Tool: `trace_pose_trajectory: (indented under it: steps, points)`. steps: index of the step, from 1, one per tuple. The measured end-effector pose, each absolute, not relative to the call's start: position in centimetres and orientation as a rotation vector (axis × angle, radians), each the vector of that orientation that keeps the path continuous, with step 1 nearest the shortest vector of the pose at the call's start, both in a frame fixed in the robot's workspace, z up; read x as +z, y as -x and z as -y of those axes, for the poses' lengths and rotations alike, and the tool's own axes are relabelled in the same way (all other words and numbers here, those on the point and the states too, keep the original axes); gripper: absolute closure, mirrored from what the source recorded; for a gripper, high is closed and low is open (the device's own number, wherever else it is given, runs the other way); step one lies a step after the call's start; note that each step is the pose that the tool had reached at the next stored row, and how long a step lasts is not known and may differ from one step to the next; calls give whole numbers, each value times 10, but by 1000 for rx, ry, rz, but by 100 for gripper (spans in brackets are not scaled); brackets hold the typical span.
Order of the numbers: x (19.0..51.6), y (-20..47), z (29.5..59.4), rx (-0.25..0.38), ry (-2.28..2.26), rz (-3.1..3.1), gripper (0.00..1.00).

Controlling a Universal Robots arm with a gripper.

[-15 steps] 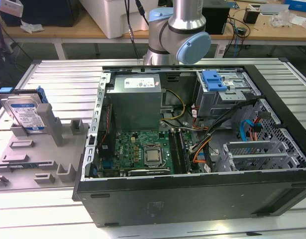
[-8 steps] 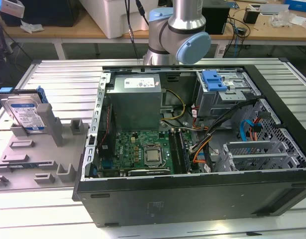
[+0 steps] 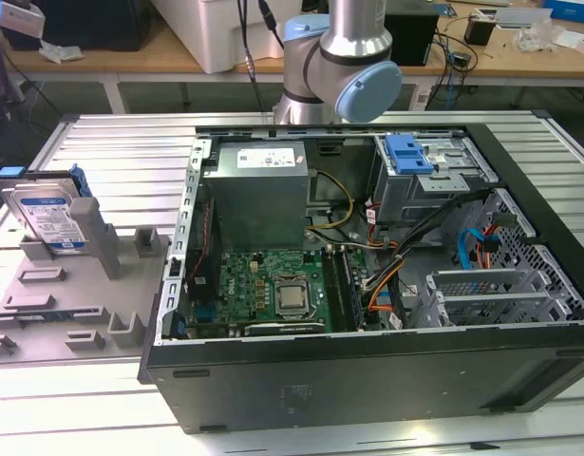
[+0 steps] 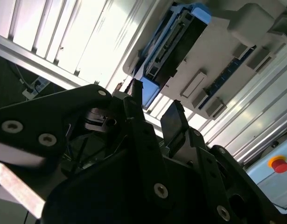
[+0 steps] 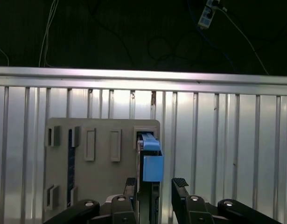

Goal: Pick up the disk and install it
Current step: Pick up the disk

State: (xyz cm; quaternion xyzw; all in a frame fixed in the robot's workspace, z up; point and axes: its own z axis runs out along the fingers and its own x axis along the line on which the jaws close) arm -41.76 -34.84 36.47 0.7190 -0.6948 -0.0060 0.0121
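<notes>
The disk (image 3: 47,214) stands on edge in a grey holder (image 3: 106,249) on the slatted metal worktop (image 3: 111,142), at the exterior view's left. It sits beside an open computer case (image 3: 367,380). In both wrist views, the gripper (image 5: 155,183) (image 4: 155,95) has its black jaws open and empty. They are lined up with the blue-framed disk (image 5: 151,161) (image 4: 180,37) but clear of it.
</notes>
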Motion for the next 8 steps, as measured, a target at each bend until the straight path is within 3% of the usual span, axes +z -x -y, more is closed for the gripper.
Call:
trace_pose_trajectory:
  steps: [8]
  points:
    - [361, 418, 348, -18, -2242, 2167, 56]
